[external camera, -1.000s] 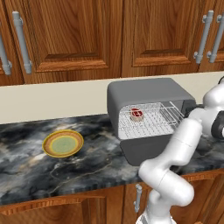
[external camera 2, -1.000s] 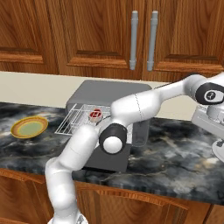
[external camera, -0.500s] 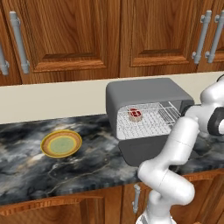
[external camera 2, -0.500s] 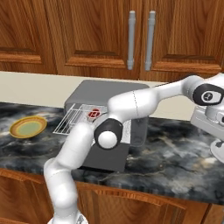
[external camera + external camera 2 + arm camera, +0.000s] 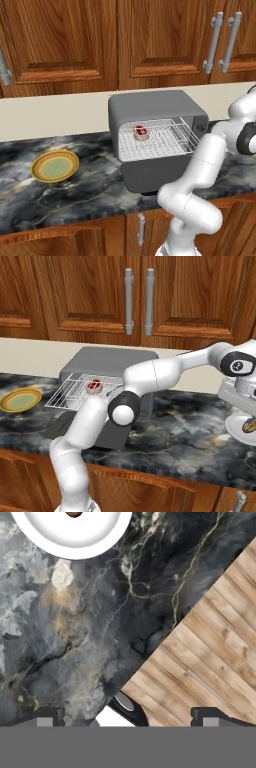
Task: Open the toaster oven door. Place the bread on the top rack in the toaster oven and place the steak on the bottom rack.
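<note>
I see a dark marble counter (image 5: 75, 195) under the wooden cabinets. On it stands the toaster oven (image 5: 155, 107), and well to its left lies a yellow-green plate (image 5: 55, 166). At the far right end a white plate (image 5: 239, 428) rests on the counter too.

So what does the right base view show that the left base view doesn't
The right base view alone shows a white plate at the right end of the counter with something brown on it, and the robot's hand above it. The left base view alone shows the counter left of the yellow-green plate. Both share the toaster oven with its door down, a rack pulled out, the steak on it, and that yellow-green plate.
</note>
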Robot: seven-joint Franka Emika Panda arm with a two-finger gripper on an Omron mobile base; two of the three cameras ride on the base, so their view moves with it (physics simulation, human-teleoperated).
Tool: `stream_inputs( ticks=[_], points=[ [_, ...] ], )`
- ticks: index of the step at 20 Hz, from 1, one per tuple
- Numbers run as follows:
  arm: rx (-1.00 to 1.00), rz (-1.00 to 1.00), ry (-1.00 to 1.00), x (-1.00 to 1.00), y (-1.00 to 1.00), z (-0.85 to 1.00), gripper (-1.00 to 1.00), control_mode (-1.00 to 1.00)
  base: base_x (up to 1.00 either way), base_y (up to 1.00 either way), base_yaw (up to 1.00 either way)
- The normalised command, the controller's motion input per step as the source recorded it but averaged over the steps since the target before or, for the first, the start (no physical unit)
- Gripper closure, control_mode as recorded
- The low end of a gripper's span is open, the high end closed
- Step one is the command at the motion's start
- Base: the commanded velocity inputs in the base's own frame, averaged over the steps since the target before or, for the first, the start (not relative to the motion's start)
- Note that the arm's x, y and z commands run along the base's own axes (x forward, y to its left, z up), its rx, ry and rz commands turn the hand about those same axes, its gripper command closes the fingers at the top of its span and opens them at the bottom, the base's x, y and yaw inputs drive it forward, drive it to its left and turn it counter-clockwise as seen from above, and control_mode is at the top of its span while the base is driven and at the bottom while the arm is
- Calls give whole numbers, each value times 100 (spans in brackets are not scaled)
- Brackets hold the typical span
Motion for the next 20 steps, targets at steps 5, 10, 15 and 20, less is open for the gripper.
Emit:
stream_inputs(
  ticks=[5,10,15,20],
  points=[
    [0,0,0,0,0,0,-100,100,13,-46,0],
    [0,0,0,0,0,0,-100,100,11,-42,0],
    [0,0,0,0,0,0,-100,100,12,-34,0],
    [0,0,0,0,0,0,-100,100,15,-30,0]
  ],
)
